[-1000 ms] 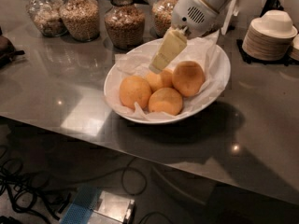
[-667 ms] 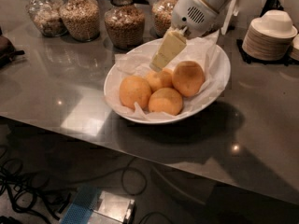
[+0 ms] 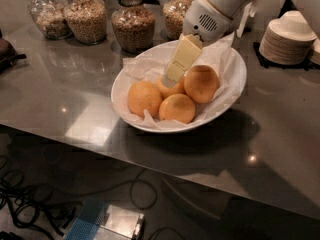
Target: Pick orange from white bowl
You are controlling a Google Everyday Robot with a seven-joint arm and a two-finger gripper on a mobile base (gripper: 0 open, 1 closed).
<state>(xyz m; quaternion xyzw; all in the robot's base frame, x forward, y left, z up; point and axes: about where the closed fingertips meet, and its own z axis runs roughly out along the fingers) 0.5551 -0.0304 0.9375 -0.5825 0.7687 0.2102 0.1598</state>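
Note:
The white bowl (image 3: 235,59) stands on the grey counter, lined with crinkled white paper, and holds four oranges. The largest orange (image 3: 201,83) lies at the right of the pile. Three smaller ones lie at the left (image 3: 144,98), at the front (image 3: 177,108) and in the middle (image 3: 172,90), the middle one partly hidden. My gripper (image 3: 171,79), cream-coloured on a white arm, reaches down from the upper right into the bowl. Its tip is over the middle orange, just left of the largest one. It holds nothing that I can see.
Several glass jars of grain (image 3: 132,26) stand along the back of the counter behind the bowl. A stack of small white dishes (image 3: 287,39) stands at the back right. The counter's front edge runs below the bowl, with cables (image 3: 30,204) on the floor.
My gripper has sunk slightly lower into the bowl toward the oranges. The oranges and the bowl have not moved.

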